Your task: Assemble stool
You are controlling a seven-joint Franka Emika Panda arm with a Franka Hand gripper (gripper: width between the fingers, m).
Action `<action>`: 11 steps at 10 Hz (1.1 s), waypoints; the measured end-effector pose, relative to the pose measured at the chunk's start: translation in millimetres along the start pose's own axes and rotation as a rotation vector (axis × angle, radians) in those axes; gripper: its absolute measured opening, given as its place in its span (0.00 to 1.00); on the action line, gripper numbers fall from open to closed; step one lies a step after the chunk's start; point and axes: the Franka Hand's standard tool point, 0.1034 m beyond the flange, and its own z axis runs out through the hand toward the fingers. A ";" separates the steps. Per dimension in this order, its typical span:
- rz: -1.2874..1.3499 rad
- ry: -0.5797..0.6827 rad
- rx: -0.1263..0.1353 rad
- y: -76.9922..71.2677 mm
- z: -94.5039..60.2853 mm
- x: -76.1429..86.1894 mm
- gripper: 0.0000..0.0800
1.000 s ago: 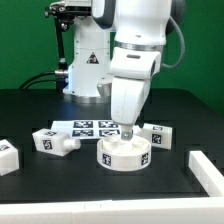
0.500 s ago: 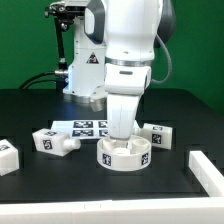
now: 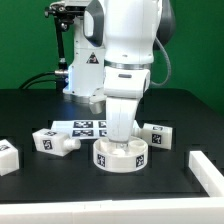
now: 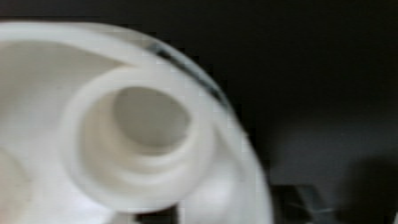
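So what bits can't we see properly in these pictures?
- Exterior view: the gripper reaches into the round seat, whose rim hides the fingertips, so I cannot tell if it is open or shut.
- Wrist view: too close and blurred. Only a curved piece of the round seat shows, cut off by the edges.
- Exterior view: the white part is cut off by the left edge.
- Exterior view: the tag on the leg is too small to read.
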 end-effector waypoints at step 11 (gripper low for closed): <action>-0.480 -0.033 0.026 105.3 -14.8 34.1 0.03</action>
